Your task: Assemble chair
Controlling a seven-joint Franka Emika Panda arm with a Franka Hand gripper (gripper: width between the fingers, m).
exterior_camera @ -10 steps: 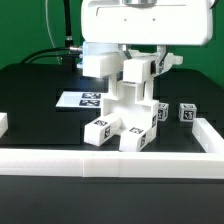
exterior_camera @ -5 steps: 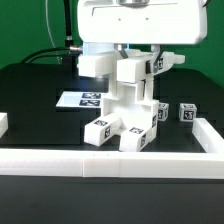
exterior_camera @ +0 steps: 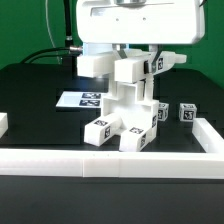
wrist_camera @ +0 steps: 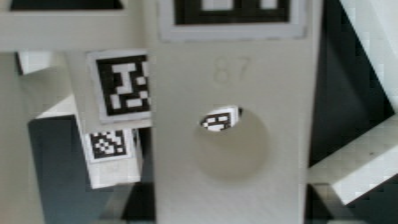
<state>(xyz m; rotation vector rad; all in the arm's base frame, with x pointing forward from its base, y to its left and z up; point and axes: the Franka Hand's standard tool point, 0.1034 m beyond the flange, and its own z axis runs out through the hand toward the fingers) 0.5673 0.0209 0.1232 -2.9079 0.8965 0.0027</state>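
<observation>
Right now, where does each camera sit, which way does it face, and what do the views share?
Exterior view: off the arm, low outside the border rail, facing across the table at the part-built chair; the arm's white wrist housing shows above, jaws closed on a white chair part.
Wrist view: on the wrist, close against a tagged white chair part; nothing of the robot clearly shows.
Shared: probably that chair part, under the housing in the exterior view.

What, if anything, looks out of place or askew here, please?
Nothing looks damaged or spilled. Two small cubes sit apart from the chair assembly, at the exterior view's right near the rail.
</observation>
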